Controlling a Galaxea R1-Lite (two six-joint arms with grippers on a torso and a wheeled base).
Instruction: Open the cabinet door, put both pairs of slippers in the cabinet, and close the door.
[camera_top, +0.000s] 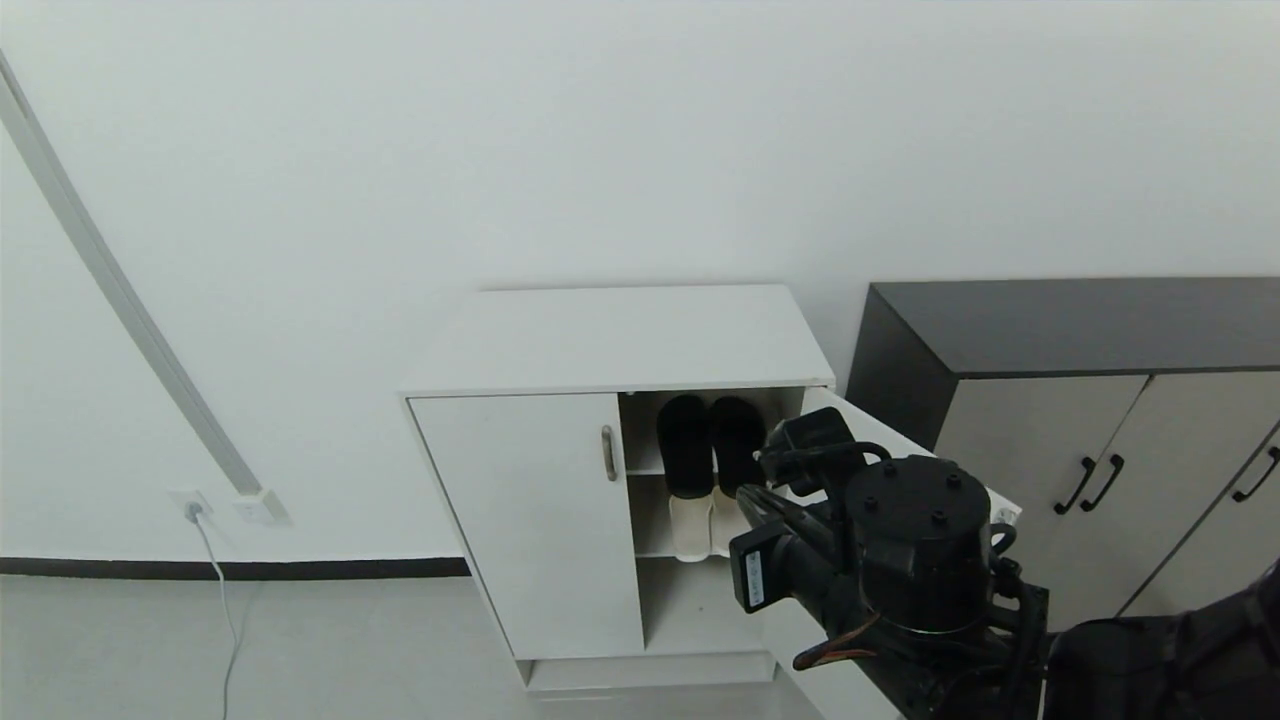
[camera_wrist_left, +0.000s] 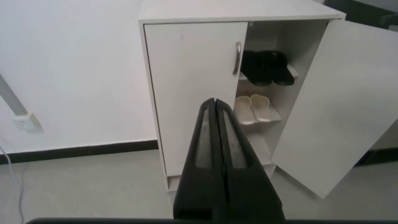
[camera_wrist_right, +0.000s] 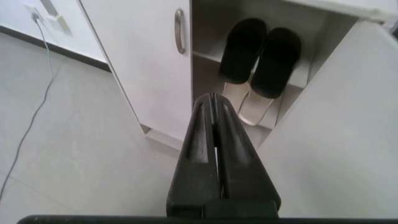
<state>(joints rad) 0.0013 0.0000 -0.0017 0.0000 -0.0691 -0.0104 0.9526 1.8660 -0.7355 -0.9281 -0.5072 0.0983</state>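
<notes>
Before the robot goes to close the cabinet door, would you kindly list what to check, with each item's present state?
1. Black slippers inside the cabinet: ok.
2. White slippers inside, on the shelf below them: ok.
3. Slippers clear of the door's swing: cannot tell.
4. Right door shut: not ok, it stands open.
5. Left gripper empty, fingers shut: ok.
6. Right gripper empty, fingers shut: ok.
</notes>
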